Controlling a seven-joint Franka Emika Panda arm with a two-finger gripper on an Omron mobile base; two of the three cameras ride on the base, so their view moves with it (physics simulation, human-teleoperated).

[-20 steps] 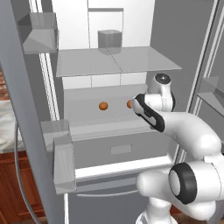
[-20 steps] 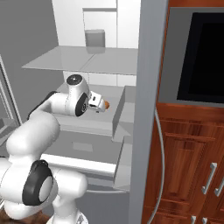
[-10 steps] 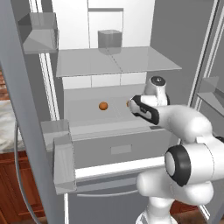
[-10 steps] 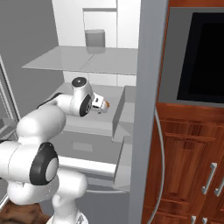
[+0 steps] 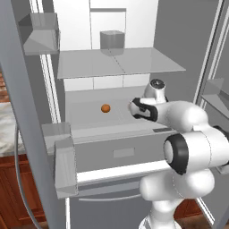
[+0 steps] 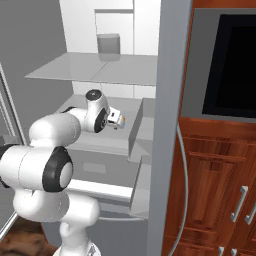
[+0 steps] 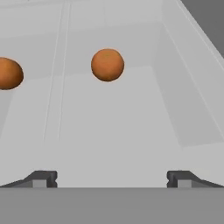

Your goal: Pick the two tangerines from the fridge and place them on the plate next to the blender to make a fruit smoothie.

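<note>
Tangerine ahead of wide-apart jaws, untouched; second left.

Two plain orange tangerines lie on a pale grey-white shelf of the grey, white-lined fridge, beside the white, dark-jointed arm and reddish-brown wooden cabinets under a black panel.

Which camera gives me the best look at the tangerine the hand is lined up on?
The hand view: that tangerine sits whole and unblocked ahead of the open fingertips. The right base view catches an orange sliver beside the hand; in the left base view the arm covers it.
</note>
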